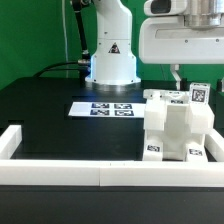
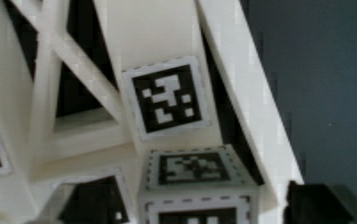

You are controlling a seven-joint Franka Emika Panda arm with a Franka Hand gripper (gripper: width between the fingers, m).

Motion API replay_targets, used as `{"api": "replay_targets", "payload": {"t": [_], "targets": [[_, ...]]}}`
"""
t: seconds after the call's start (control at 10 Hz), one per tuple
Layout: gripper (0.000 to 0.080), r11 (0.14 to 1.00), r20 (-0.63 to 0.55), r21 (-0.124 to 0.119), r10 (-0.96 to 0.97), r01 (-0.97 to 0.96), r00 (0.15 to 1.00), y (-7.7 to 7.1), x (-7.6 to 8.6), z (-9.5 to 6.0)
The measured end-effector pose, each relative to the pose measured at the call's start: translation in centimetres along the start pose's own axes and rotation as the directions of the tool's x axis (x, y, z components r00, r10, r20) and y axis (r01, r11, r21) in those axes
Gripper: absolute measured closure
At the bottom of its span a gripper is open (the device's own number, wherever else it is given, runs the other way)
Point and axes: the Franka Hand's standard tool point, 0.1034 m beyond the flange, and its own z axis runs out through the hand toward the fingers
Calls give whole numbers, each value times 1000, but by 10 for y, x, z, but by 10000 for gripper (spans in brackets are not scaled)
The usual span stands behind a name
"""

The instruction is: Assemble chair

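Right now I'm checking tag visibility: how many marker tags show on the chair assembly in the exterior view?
3. One on the chair assembly's top at the exterior view's right, two low on its front. Others may be hidden.

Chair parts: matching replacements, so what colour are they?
White chair parts with small black-and-white square tags; clearest in the wrist view.
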Motion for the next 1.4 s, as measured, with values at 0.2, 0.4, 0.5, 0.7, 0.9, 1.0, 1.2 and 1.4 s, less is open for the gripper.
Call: {"api": "replay_targets", "payload": {"t": [0.2,0.4,0.5,0.7,0.9,1.0,1.2,1.4], "targets": [[515,1000,0,0,0,0,1000,0,0,0],[515,999,-1,0,38,-38,999,0,0,0],[515,999,-1,0,36,-36,999,0,0,0],[515,988,0,2,153,-153,988,0,0,0],[515,958,0,3,286,-286,958,-1,0,0],[514,943,0,4,333,-333,943,-1,0,0],[514,885,2,6,465,-465,886,-2,0,0],[514,826,2,7,564,-564,826,-3,0,0]]}}
